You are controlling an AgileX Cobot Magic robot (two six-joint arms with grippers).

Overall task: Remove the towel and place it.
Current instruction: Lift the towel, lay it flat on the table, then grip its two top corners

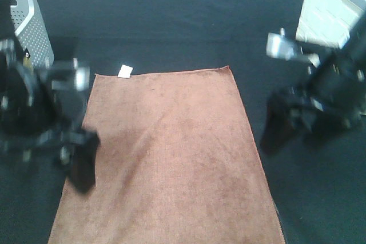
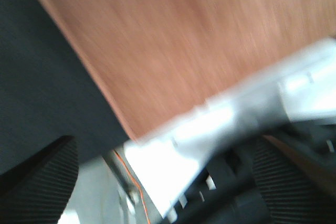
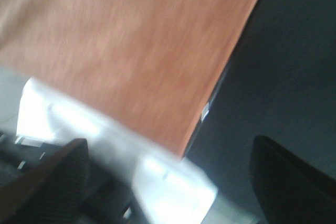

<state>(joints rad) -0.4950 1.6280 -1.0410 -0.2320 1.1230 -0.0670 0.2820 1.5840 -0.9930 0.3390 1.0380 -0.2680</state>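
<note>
The reddish-brown towel (image 1: 171,152) lies flat and spread out on the black table cloth (image 1: 171,21), its small white tag (image 1: 125,71) at the far left corner. My left gripper (image 1: 80,167) hovers at the towel's left edge, blurred by motion. My right gripper (image 1: 277,130) is just off the towel's right edge, over the black cloth. In the left wrist view the towel (image 2: 184,40) fills the upper part, and the left gripper (image 2: 163,192) is open with nothing between its fingers. The right wrist view shows the towel (image 3: 131,40) and the right gripper (image 3: 173,192), likewise open and empty.
A grey perforated basket (image 1: 28,18) stands at the back left corner. A white block-like object (image 1: 329,7) sits at the back right. Black cloth covers the table all around the towel.
</note>
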